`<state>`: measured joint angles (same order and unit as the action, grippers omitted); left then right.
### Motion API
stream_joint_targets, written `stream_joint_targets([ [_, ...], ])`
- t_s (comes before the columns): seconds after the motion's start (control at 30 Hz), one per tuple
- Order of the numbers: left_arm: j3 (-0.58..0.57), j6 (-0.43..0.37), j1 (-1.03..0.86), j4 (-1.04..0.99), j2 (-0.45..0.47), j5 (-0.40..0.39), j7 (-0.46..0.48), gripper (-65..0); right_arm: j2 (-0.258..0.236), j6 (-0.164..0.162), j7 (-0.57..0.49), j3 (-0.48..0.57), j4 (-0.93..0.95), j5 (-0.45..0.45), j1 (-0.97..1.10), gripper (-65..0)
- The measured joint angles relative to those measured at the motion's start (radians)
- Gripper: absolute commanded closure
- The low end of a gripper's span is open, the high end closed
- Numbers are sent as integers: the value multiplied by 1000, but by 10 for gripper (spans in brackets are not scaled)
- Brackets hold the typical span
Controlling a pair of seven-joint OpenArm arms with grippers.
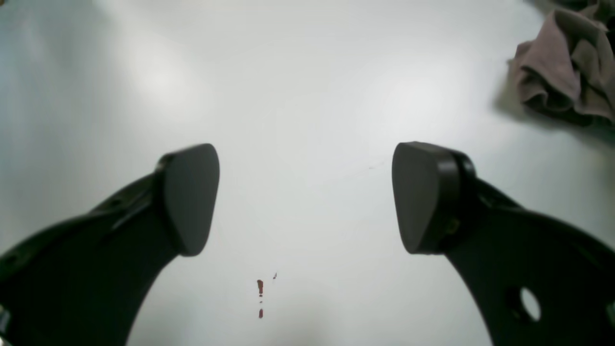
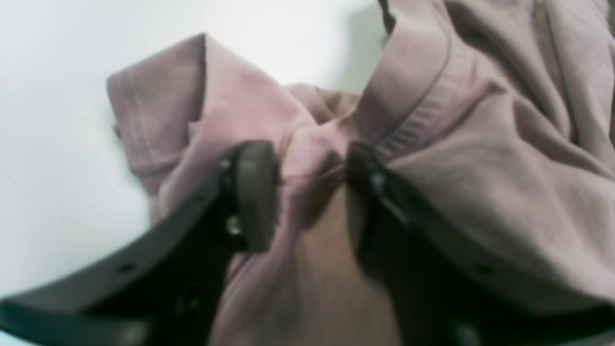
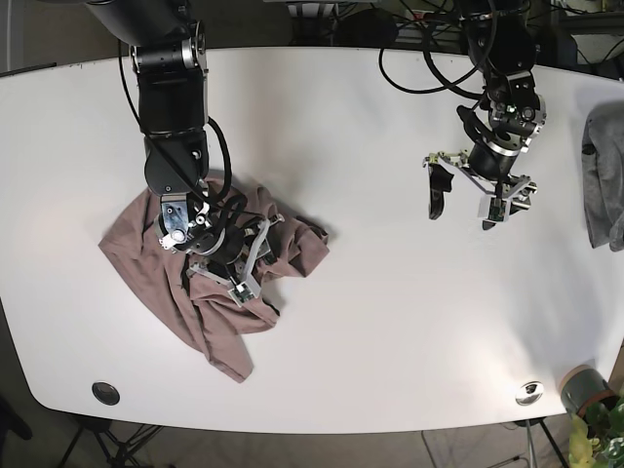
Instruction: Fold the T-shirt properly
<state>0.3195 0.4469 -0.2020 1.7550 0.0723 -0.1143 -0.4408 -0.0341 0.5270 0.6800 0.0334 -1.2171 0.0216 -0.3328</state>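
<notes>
The jaws of the right gripper [image 2: 310, 192] are closing on a bunched fold of the mauve T-shirt [image 3: 210, 283], which lies crumpled on the white surface [image 3: 390, 322] at the base view's left, while the jaws of the left gripper [image 1: 305, 197] are held wide open over bare surface, well apart from the garment. Several layers could be pinched together near the ribbed collar, so a lift might drag the whole heap instead of spreading it. The right arm is bent steeply down onto the cloth; the left is hung above the surface, tilted downward.
</notes>
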Motion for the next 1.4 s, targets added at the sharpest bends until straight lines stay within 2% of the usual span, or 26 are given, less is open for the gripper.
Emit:
stream_joint_targets([
  [0.23,0,0,2,0,-2,0,-1,-517,-3,0,-6,0,1,0,0,-55],
  [0.4,0,0,3,-4,-2,0,0,-517,-5,0,-2,-1,-15,-1,8,-51],
  [0.47,-3,-1,3,-17,-1,1,0,-517,-7,0,5,-1,-43,1,19,-70],
  [0.63,-14,2,2,-46,1,1,-4,-517,-7,0,39,-1,-110,4,44,-258],
  [0.7,-14,2,3,-46,1,1,0,-517,-7,0,38,-1,-125,5,50,-301],
  [0.93,-14,2,3,-46,1,1,0,-517,-7,-3,38,-2,-125,0,48,-306],
  [1.07,-14,2,2,-46,0,0,0,-517,-11,-56,37,-1,-124,0,41,-306],
  [1.27,-14,2,3,-46,0,1,-1,-517,-32,-74,-19,-2,-46,-2,2,-306],
  [1.4,-14,2,2,-46,2,1,0,-517,-50,-68,-49,-1,5,8,3,-306],
])
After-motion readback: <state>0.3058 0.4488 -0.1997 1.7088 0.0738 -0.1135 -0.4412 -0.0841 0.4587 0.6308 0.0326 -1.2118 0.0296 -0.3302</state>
